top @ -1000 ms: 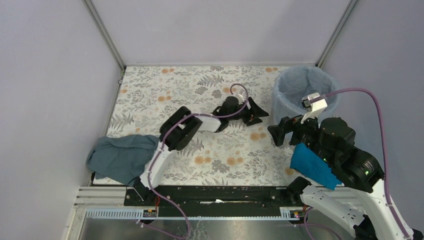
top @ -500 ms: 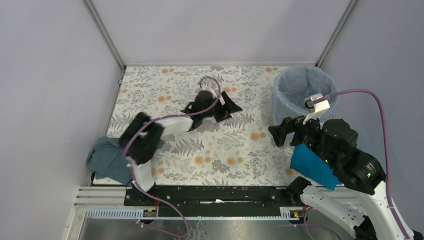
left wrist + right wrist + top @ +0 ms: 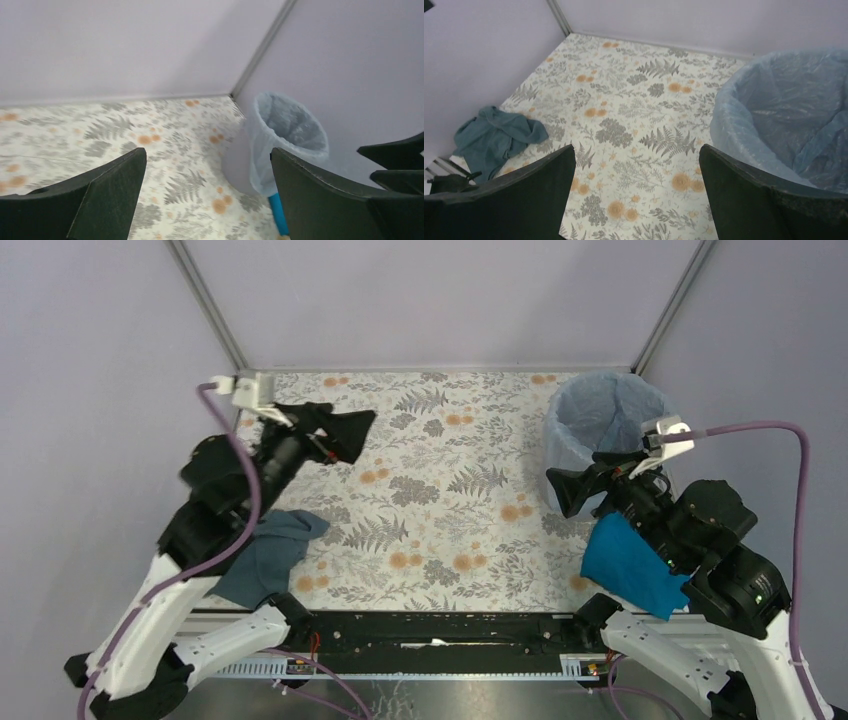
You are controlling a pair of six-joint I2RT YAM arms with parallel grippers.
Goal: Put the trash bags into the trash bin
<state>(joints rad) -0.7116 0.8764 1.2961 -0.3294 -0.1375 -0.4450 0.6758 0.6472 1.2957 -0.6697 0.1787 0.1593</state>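
Both your grippers stand spread wide and hold nothing: the left gripper (image 3: 358,437) is well apart from the trash bin (image 3: 553,455), and the right gripper (image 3: 560,495) hovers just beside the bin's near wall. The trash bag (image 3: 600,415) lines the bin, its pale-blue film folded over the rim. Your left wrist view, unlike the right, shows the bin's bare grey wall below that overhang and the bright blue cloth (image 3: 276,212) by its base. Your right wrist view instead shows the bag's wrinkled inside and the teal-grey cloth (image 3: 494,137) far from the bin.
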